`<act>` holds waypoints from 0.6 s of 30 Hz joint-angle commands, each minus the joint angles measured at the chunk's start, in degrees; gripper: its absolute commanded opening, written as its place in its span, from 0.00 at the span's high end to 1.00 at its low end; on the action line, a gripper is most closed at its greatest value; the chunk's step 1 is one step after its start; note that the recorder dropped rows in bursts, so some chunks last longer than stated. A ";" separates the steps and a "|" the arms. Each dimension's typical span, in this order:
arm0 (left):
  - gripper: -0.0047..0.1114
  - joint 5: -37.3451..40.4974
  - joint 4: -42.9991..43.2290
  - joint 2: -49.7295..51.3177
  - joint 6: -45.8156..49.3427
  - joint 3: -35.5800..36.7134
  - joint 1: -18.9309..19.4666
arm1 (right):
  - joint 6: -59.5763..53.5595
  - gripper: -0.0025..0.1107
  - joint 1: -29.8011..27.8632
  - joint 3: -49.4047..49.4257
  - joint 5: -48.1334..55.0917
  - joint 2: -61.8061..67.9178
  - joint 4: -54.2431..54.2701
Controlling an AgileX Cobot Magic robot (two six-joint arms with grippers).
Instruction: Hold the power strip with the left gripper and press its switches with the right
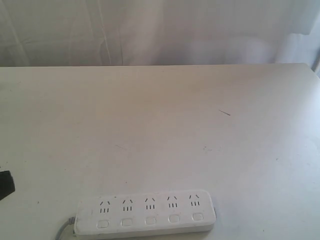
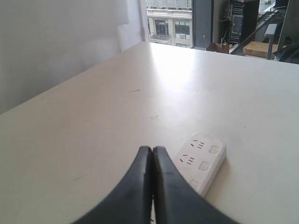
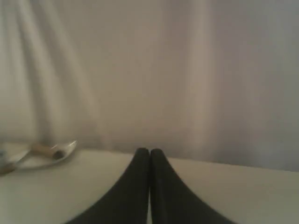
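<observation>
Since neither hand touches the strip (image 1: 145, 216), it lies flat and free on the bench (image 1: 160, 125), sockets up, its 5 switches (image 1: 150, 220) exposed for pressing. The left hand (image 2: 152, 150) is clenched on nothing above the bench. The strip's end sits near, ahead of its tips and toward the right hand's side, so it must open to pin the strip. The right hand (image 3: 149, 151), also clenched and empty, faces a curtain (image 3: 187, 70). Closed tips likely suit poking buttons.
</observation>
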 commanded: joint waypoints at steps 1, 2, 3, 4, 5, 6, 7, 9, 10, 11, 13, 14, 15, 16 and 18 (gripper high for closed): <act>0.96 -1.17 -1.92 -0.38 0.06 0.26 0.10 | 0.21 0.98 -0.28 1.65 -25.29 -4.53 4.93; 0.96 -1.25 -1.92 -0.38 0.06 0.26 0.10 | 0.21 0.98 -0.28 2.14 -27.40 -6.87 5.70; 0.96 -1.25 -1.92 -0.38 0.06 0.26 0.10 | 0.21 0.98 -0.28 2.78 -28.11 -8.81 4.89; 0.96 -1.25 -1.92 -0.38 0.06 0.26 0.10 | 0.21 0.98 -0.28 3.39 -28.16 -10.69 4.00; 0.96 -1.25 -1.92 -0.38 0.06 0.26 0.10 | 0.21 0.98 -0.28 3.91 -28.16 -11.80 3.44; 0.96 -1.34 -1.92 -0.28 0.06 0.26 0.10 | 0.21 0.98 -0.28 4.60 -29.02 -11.80 3.17; 0.96 -1.32 -1.92 -0.40 0.06 0.26 0.10 | 0.21 0.98 -0.28 4.87 -29.45 -11.80 3.17; 0.96 -1.22 -1.92 -0.29 0.06 0.26 0.10 | 0.21 0.98 -0.39 5.13 -29.33 -11.80 2.79; 0.96 -1.22 -1.92 -0.29 -0.05 0.26 0.10 | 0.21 0.98 -0.39 5.13 -28.32 -11.80 2.79; 0.96 -1.22 -1.92 -0.29 -0.05 0.26 0.10 | 0.21 0.98 -0.39 5.13 -27.42 -11.80 2.79; 0.96 -1.22 -1.92 -0.29 -0.05 0.26 0.10 | 0.21 0.98 -0.39 5.13 -22.65 -11.80 2.79; 0.96 -1.22 -1.92 -0.29 -0.05 0.26 0.10 | 0.21 0.98 -0.39 5.21 -19.12 -11.80 2.79; 0.96 -1.22 -1.92 -0.29 -0.15 0.26 0.10 | 0.21 0.98 -0.39 5.63 -13.67 -11.80 3.43; 0.96 -1.22 -1.92 -0.29 -0.15 0.26 0.10 | 0.21 0.98 -0.39 6.22 -9.49 -11.80 4.21; 0.96 -1.11 -1.92 -0.29 -0.16 0.26 0.10 | 0.21 0.98 -0.39 7.86 2.16 -11.80 8.19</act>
